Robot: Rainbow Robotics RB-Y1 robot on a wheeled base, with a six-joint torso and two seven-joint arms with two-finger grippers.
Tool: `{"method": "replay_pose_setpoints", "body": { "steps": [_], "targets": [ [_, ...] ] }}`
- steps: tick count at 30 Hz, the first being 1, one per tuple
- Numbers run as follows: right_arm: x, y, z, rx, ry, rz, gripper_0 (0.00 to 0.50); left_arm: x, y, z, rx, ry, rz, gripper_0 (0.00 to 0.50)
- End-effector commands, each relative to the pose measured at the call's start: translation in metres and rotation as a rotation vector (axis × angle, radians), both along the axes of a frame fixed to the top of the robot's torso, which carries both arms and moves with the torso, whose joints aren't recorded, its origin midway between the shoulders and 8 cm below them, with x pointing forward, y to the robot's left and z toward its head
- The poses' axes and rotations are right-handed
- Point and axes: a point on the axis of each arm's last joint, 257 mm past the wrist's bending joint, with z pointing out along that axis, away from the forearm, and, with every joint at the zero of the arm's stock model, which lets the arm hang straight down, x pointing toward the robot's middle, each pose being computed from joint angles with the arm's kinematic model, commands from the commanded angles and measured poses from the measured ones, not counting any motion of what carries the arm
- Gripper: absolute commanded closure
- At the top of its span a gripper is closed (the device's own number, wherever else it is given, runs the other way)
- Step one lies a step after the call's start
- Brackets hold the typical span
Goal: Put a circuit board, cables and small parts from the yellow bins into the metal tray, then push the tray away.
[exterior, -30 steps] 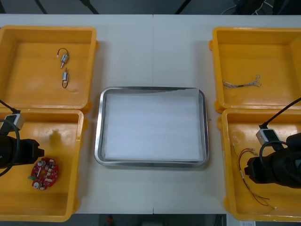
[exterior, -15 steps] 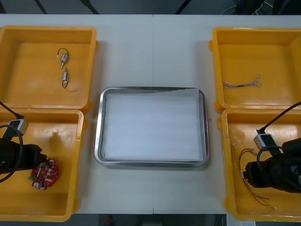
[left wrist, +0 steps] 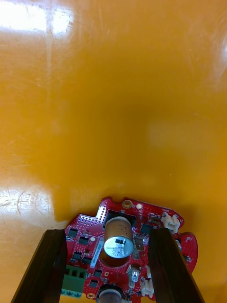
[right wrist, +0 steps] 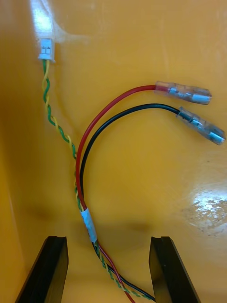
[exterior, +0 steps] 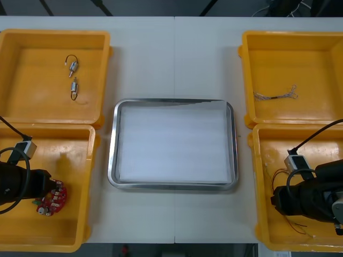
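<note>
Now lower, both jaws gaped, grasp-ready.
Left jaws straddled the round red circuit board (left wrist: 124, 246), eight o'clock; right jaws, red-and-black cables (right wrist: 89, 225), four.

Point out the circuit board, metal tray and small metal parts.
circuit board (left wrist: 124, 246): left wrist view, central silver cylinder.
metal tray (exterior: 112, 155): front view, left rim.
small metal parts (exterior: 74, 85): front view, nearer one.

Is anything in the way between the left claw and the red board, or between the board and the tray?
Nothing visible: the left gripper has its open fingers either side of the circuit board. Toward the metal tray, one wall of the yellow bin stands between, so the board likely needs lifting over.
</note>
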Motion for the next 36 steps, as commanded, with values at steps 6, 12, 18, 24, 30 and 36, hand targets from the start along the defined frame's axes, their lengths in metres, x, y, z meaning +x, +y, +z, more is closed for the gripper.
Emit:
{"method": "replay_pose_setpoints", "body": {
  "steps": [6,12,18,24,30,36],
  "targets": [
    [-0.011,0.007,-0.013,0.015,0.010,-0.046,0.000,-0.011,0.014,-0.005,0.001,0.032,0.088,0.000],
    [-0.014,0.011,-0.017,0.019,0.015,-0.057,0.000,-0.011,0.012,-0.008,-0.009,0.028,0.093,0.000],
    [-0.014,0.015,-0.021,0.017,0.010,-0.064,0.000,-0.010,0.011,-0.010,-0.010,0.016,0.091,0.000],
    [-0.013,0.014,-0.025,0.017,0.011,-0.079,0.000,-0.010,0.010,-0.011,-0.010,0.014,0.092,0.090],
    [-0.011,0.010,-0.029,0.016,0.009,-0.091,0.000,-0.009,0.011,-0.012,-0.006,0.009,0.091,0.337],
    [-0.008,0.007,-0.028,0.020,0.004,-0.106,0.000,-0.008,0.012,-0.012,-0.006,0.005,0.093,0.492]
  ]
}}
